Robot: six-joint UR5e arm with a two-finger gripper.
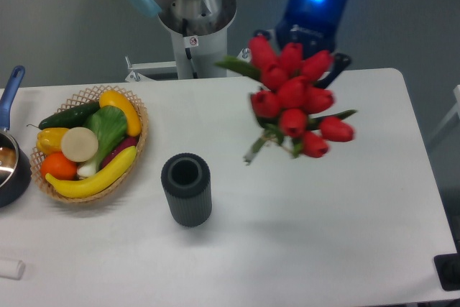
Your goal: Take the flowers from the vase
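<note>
- The hand (307, 54) is hanging high over the back right of the worktop (374, 199), blue light glowing on its body; it is pinching the flowers (295, 102) somewhere behind the buds. The contact itself is hidden by the blooms, so the exact grip on the stems cannot be told.
- The flowers are riding in the air, fully clear of the vase (186, 189). Red buds are clustering just below and in front of the hand; cut stem ends are trailing down-left, toward the vase but well apart from it.
- Long axis of the bunch: tilted, running from the stem ends at lower left up to the buds at upper right. One green leaf is sticking out leftward near the top.
- The vase is standing upright on the worktop, its mouth open and showing nothing inside, well to the lower left of the hand and near the wicker basket (133, 150) of fruit and vegetables.
- A dark blue-handled pot (11, 156) is sitting at the far left edge, not involved.
- Judgement: the pick looks essentially done. Whatever follows depends on the bunch hanging below the hand with its stems pointing down-left; the risk is stems slipping in the pinch.
</note>
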